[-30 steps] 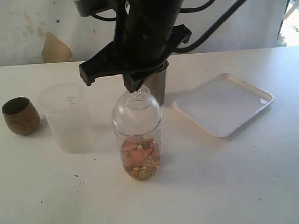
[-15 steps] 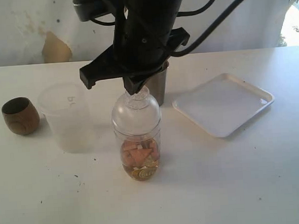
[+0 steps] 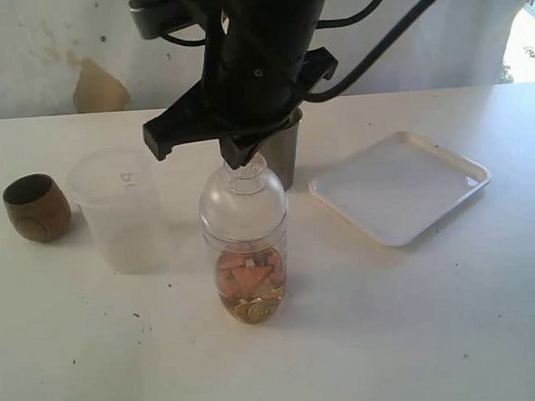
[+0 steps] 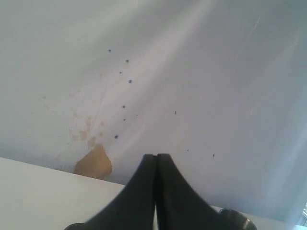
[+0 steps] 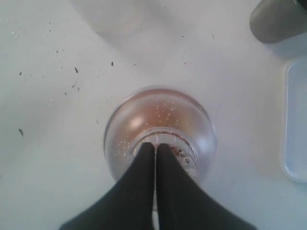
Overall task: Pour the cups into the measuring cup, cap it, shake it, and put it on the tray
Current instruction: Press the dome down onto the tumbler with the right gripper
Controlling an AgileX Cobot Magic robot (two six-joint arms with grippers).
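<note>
We see the measuring cup (image 3: 247, 265) upright on the white table (image 3: 420, 318), mid-scene. It wears a clear domed lid (image 3: 244, 195), and orange chunks (image 3: 247, 274) are piled in its base. Our right gripper (image 5: 155, 146) hangs straight above it, its fingers pressed together with no gap, the tips touching the lid's top without grasping it.

From the measuring cup, the frosted plastic cup (image 3: 118, 210) stands at ten o'clock and the wooden cup (image 3: 36, 207) lies beyond it at about nine. The steel tumbler (image 3: 288, 158) is close at one and the tray (image 3: 399, 187) at two. Our left gripper (image 4: 156, 159) is likewise closed on nothing, pointing toward the wall (image 4: 192, 72).
</note>
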